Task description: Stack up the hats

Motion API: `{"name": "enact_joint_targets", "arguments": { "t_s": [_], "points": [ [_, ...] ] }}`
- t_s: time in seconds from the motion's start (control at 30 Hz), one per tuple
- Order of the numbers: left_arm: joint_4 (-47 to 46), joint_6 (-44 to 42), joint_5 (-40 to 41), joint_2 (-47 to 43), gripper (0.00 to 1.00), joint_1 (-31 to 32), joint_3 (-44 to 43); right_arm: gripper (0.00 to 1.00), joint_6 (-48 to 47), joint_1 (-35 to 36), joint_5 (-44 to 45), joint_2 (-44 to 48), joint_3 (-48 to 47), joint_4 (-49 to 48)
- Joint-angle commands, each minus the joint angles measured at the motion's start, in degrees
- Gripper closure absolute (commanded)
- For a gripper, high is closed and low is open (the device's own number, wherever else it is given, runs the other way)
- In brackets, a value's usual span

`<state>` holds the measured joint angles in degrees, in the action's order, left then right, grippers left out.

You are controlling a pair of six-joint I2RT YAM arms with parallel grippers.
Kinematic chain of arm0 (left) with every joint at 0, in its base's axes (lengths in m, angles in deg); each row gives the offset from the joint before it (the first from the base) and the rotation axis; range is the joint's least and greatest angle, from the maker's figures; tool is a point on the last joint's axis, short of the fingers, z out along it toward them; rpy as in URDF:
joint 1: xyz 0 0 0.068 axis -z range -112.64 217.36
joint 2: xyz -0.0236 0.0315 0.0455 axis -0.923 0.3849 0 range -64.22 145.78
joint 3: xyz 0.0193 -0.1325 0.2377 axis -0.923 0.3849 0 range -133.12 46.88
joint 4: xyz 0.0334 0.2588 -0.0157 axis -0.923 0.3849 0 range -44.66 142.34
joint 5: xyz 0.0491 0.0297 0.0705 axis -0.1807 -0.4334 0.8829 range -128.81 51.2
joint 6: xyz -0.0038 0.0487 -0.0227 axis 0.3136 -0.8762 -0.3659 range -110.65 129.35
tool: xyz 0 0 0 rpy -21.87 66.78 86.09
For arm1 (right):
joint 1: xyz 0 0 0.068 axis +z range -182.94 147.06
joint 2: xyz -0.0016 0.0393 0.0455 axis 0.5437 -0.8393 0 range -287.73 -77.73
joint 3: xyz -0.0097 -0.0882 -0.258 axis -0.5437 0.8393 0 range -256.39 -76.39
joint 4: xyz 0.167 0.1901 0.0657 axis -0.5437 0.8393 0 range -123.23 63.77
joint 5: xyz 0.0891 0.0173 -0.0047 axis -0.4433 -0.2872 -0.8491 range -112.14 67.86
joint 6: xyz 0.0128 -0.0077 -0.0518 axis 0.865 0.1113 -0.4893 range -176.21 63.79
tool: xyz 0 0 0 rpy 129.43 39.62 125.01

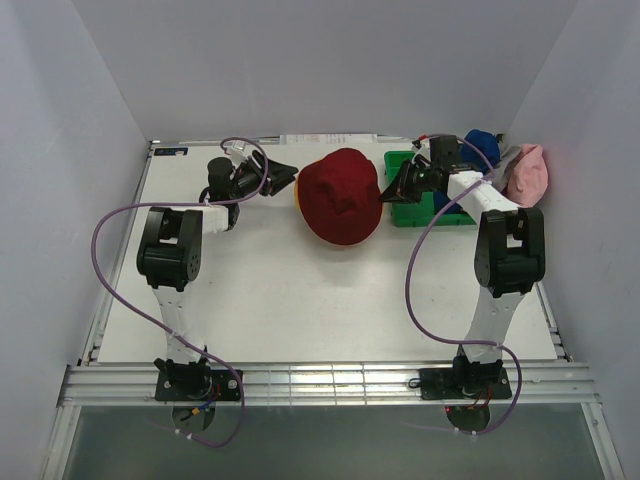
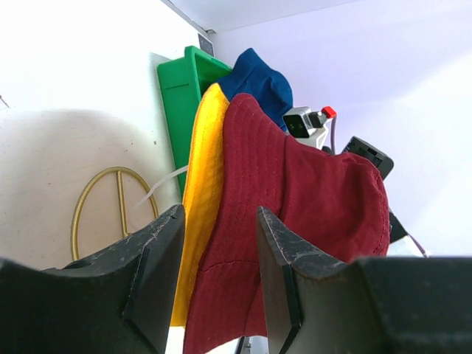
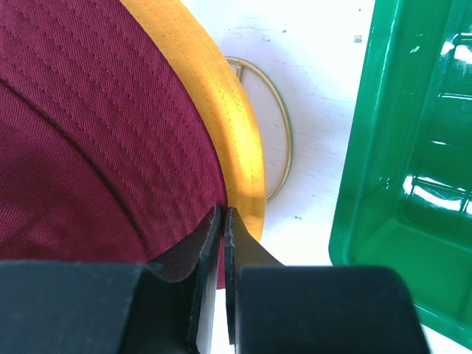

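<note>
A dark red hat [image 1: 340, 197] sits crown up in the middle back of the table, over a yellow hat [image 2: 203, 169] whose brim shows beneath it. My right gripper [image 1: 388, 190] is at the stack's right edge, shut on the dark red hat's brim [image 3: 147, 147] right beside the yellow hat's rim [image 3: 236, 140]. My left gripper [image 1: 290, 177] stands open at the left edge. In its wrist view both brims show between its fingers [image 2: 166, 247], just past the tips. A blue hat [image 1: 482, 147], a grey hat [image 1: 506, 159] and a pink hat [image 1: 528, 175] lie at the back right.
A green plastic bin [image 1: 412, 208] stands right of the stack, under my right arm. A gold wire-frame stand [image 2: 110, 199] rests on the table beneath the stacked hats. White walls close in the table on the left, back and right.
</note>
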<state>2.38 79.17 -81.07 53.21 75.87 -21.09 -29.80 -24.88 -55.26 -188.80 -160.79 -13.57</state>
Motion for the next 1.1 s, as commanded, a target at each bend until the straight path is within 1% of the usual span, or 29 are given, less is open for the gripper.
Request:
{"name": "enact_joint_targets", "arguments": {
  "t_s": [0.0,0.07,0.23,0.53,0.7,1.07],
  "points": [
    [-3.3,-1.6,-0.2,-3.0,0.47,0.1,-0.4,0.92,-1.2,0.5,0.1,-0.7,-2.9,0.3],
    [-2.4,-2.5,1.1,-4.2,0.46,0.0,0.1,0.92,-1.3,0.5,0.1,-0.7,-2.8,0.3],
    [-2.4,-2.9,1.0,-4.2,0.46,0.0,-0.2,0.92,-1.4,0.5,0.0,-0.7,-2.8,0.3],
    [-2.7,-2.4,-2.6,-1.9,0.46,0.5,-2.3,0.92,-1.3,0.6,0.1,-1.2,-3.5,0.6],
    [-3.3,-1.8,-3.0,-0.6,0.46,1.1,-2.8,0.92,-1.4,0.8,0.2,-1.3,-3.8,0.6],
    [-3.7,-2.6,-3.0,-0.1,0.49,1.4,-1.6,0.92,-1.5,0.9,0.3,-1.9,-4.5,1.0]
  ]
}}
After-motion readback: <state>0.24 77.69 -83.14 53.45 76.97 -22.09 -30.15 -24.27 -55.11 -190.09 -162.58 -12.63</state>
